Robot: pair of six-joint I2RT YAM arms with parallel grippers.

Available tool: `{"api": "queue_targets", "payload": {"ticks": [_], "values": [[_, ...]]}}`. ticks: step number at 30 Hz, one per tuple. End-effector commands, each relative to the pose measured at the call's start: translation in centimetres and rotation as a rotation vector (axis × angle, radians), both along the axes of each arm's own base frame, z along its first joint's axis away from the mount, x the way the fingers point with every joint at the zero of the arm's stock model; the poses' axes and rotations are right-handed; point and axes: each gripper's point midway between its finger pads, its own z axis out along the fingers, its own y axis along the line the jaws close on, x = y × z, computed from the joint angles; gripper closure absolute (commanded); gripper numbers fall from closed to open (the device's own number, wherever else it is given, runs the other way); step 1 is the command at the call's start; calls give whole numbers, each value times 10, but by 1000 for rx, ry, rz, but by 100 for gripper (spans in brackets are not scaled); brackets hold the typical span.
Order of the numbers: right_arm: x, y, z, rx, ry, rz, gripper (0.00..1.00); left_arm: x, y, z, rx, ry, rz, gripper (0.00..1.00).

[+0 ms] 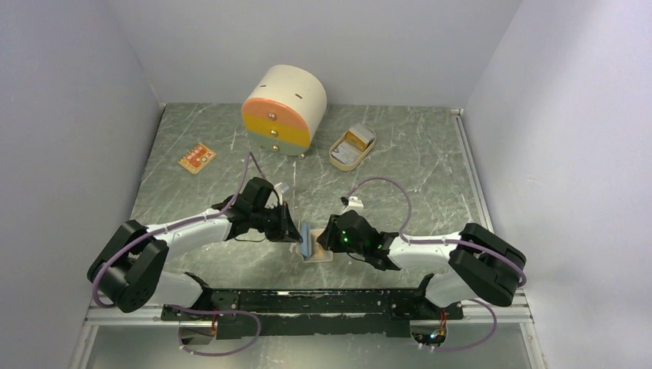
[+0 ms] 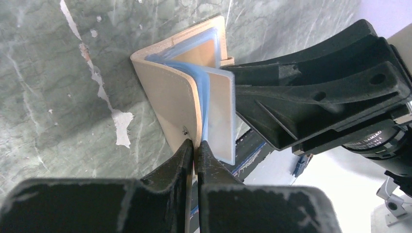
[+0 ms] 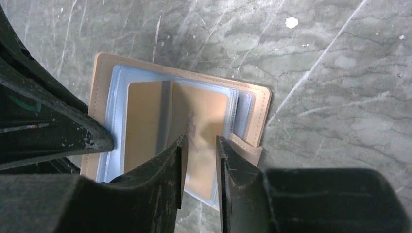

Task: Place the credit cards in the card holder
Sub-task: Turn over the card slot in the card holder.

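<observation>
Currently gripped: the cover flap of the small tan leather-like folding card holder [image 2: 165, 97], pinched at its edge by the left end effector [image 2: 196, 144], jaws closed tight on the flap.
Landmark: the round cream drawer box with the orange-yellow front [image 1: 284, 108], standing at the far side of the grey-green marbled surface [image 1: 415, 169].
Card holder, place: well apart from the drawer box, on the side toward the arm bases and slightly to its right, between the two end effectors.
Card holder, pose: open, one cover flat on the surface, the gripped cover raised nearly upright, bluish clear plastic sleeves [image 3: 114, 97] fanned between them.
Sleeve content: a tan-gold flat rectangle [image 3: 145, 116] shows through; card or lining cannot be told.
Right end effector [image 3: 199, 141]: over the open sleeves, jaws a narrow gap apart, nothing seen between them; contact with a sleeve cannot be told.
Beige oval tray [image 1: 343, 157]: just right of the drawer box.
Small orange flat rectangular card [image 1: 197, 158]: left of the drawer box, lying alone on the surface.
</observation>
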Motion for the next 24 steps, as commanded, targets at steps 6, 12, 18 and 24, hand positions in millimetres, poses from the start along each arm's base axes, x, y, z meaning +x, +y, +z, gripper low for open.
{"api": "queue_targets", "payload": {"ticks": [6, 12, 18, 24], "values": [[-9, -23, 10, -39, 2, -26, 61, 2, 9, -16, 78, -1, 24, 91], [-7, -18, 35, 12, -25, -30, 57, 4, 6, -16, 70, 0, 18, 91], [-3, -13, 54, 40, -65, -13, 57, 4, 10, -11, 81, -15, 26, 91], [-4, 11, 40, 23, -41, 82, 60, 4, 14, -9, 96, -16, 36, 81]]}}
